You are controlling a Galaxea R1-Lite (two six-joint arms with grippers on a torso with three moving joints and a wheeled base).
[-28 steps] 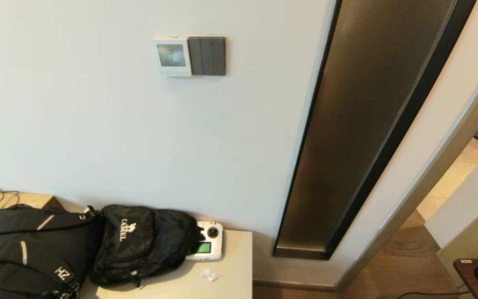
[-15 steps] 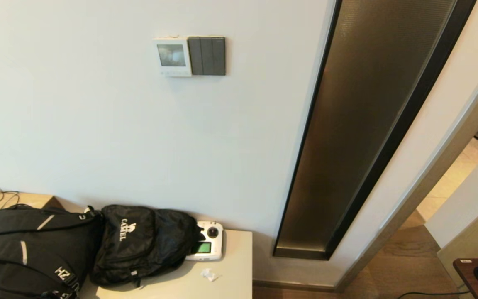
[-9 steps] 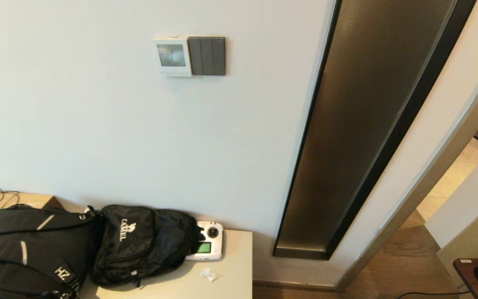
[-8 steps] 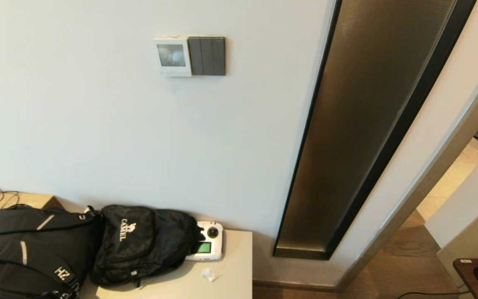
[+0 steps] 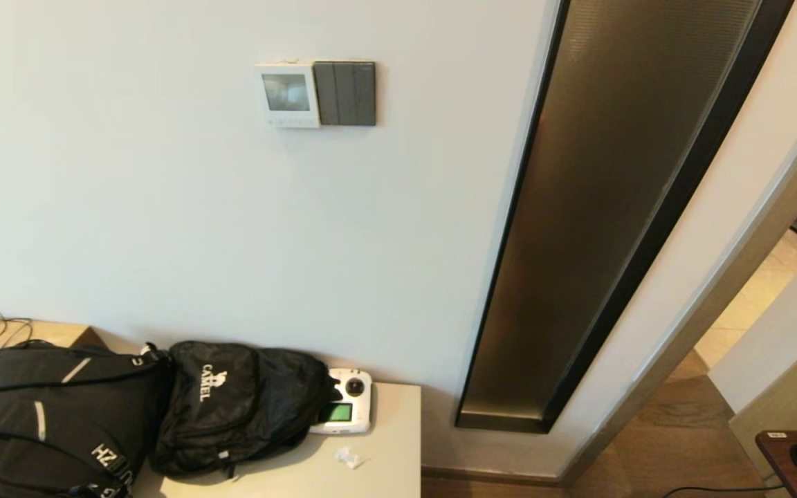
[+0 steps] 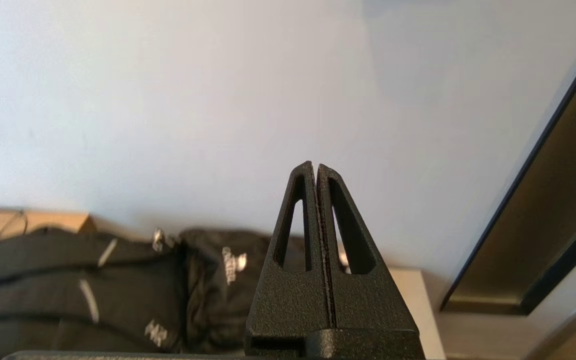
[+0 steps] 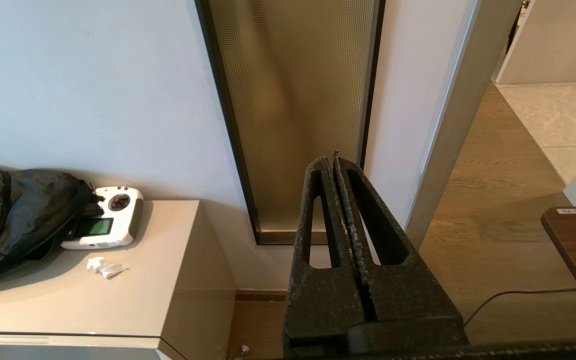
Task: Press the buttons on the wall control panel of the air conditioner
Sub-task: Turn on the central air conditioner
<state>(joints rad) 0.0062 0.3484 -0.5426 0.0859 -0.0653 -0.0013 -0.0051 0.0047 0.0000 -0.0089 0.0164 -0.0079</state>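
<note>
The air conditioner's wall control panel point(image 5: 288, 95) is a small white square with a dark screen, high on the pale wall in the head view. Its row of tiny pale buttons point(image 5: 289, 121) runs along its bottom edge. Neither arm shows in the head view. My left gripper point(image 6: 316, 166) is shut and empty, pointing at bare wall above the bags; the panel is out of its view. My right gripper point(image 7: 333, 159) is shut and empty, pointing toward the tall bronze panel and the floor.
A dark grey switch plate point(image 5: 346, 93) adjoins the panel's right side. Black backpacks point(image 5: 232, 404) and a white handheld remote point(image 5: 344, 411) lie on a beige cabinet point(image 5: 391, 456) below. A tall bronze glass panel point(image 5: 606, 207) stands to the right, with a doorway beyond.
</note>
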